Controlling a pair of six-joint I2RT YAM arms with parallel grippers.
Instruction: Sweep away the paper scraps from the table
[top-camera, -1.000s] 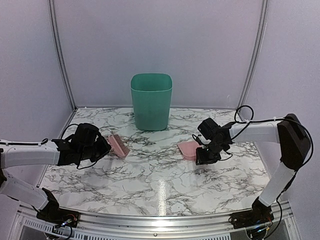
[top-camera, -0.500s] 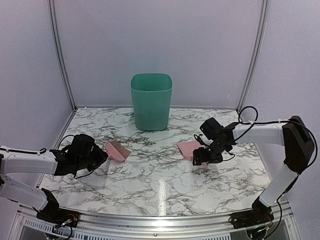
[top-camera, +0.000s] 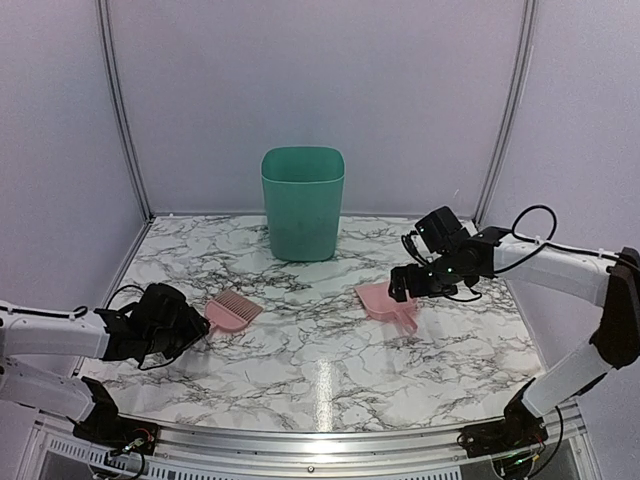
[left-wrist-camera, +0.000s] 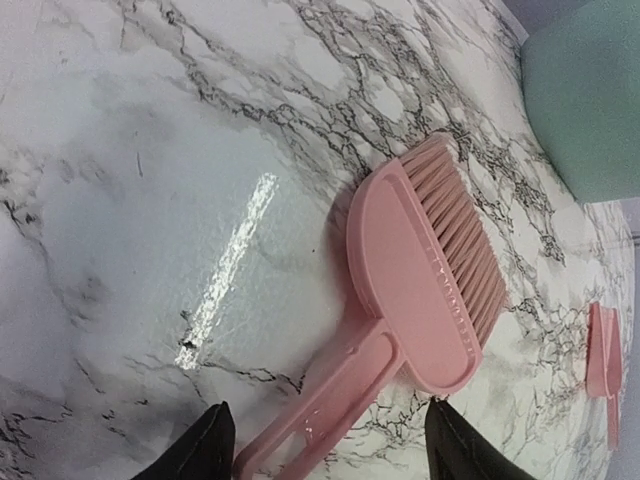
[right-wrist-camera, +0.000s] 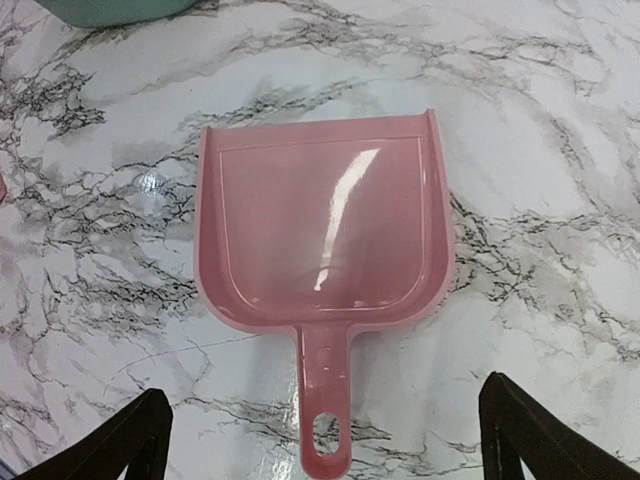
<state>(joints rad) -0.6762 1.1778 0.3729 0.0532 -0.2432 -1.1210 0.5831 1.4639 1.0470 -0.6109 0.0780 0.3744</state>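
My left gripper (left-wrist-camera: 322, 450) is open, the brush (left-wrist-camera: 425, 290) handle lying loose between its fingers, its long axis running away from me. My right gripper (right-wrist-camera: 322, 405) gapes over the dustpan (right-wrist-camera: 320, 240) handle. No scraps in sight on the table (top-camera: 320, 370); sweeping looks done.

The left arm (top-camera: 50, 335) reaches forward low and nearly level, the left gripper (top-camera: 192, 327) with jaws parted. The right arm (top-camera: 560, 265) stretches inward, raised; the right gripper (top-camera: 402, 286) tilts downward, jaws spread wide.

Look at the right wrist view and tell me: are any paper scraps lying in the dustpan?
No, the dustpan lies flat on the table with its tray bare, showing only glare.
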